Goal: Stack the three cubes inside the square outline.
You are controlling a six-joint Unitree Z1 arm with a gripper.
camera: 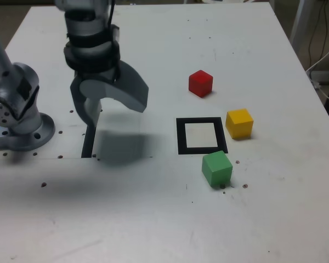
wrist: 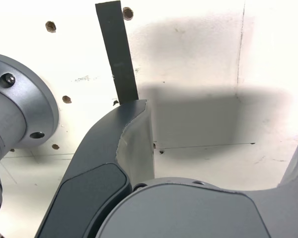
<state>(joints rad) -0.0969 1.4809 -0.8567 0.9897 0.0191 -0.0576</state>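
The pincer (camera: 111,104) hangs above the desk (camera: 153,219) with jaws spread wide and nothing between them, over the black tape strip (camera: 89,143) beside the arm's base (camera: 22,131). The square outline (camera: 201,135) lies well apart toward the exterior view's right. Red cube (camera: 200,83) sits beyond it, yellow cube (camera: 239,123) just beside its right edge, green cube (camera: 216,169) at its near corner. Bare desk separates pincer and outline.

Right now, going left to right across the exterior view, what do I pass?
Arm base → gripper → square outline → green cube → yellow cube. The red cube overlaps the outline's span, so it is left out.
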